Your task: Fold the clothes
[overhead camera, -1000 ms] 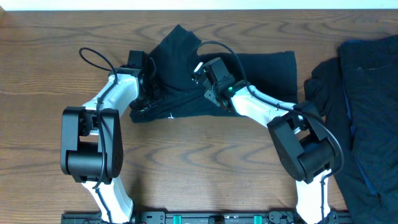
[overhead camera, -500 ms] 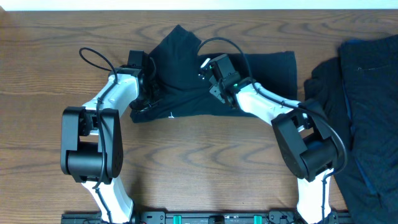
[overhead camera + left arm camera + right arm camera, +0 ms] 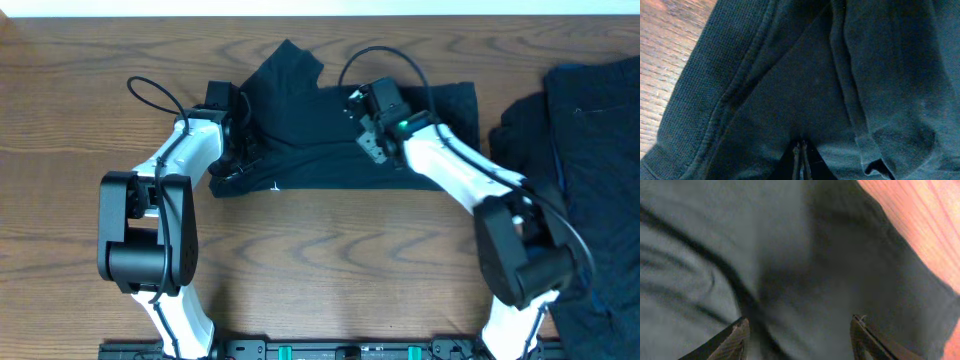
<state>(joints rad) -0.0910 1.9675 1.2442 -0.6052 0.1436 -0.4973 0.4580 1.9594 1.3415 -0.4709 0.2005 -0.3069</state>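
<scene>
The clothes here are a dark navy T-shirt (image 3: 300, 105) lying crumpled and partly folded at the table's far middle. My left gripper (image 3: 243, 140) rests on the shirt's left edge. In the left wrist view its fingertips (image 3: 801, 145) are pressed together, with the shirt's fabric (image 3: 790, 85) pinched at them. My right gripper (image 3: 360, 108) hovers over the middle of the shirt. Seen from the right wrist, the right gripper (image 3: 799, 321) is open, and only dark cloth (image 3: 790, 255) lies below the gap.
A second heap of dark garments (image 3: 580, 130) covers the right end of the wooden table (image 3: 330, 250). The right arm's cable loops above the shirt. Bare wood shows in front of the shirt and at the left.
The right gripper has opened, letting go of the shirt, and has moved right and slightly back across it. The left arm has not moved.
</scene>
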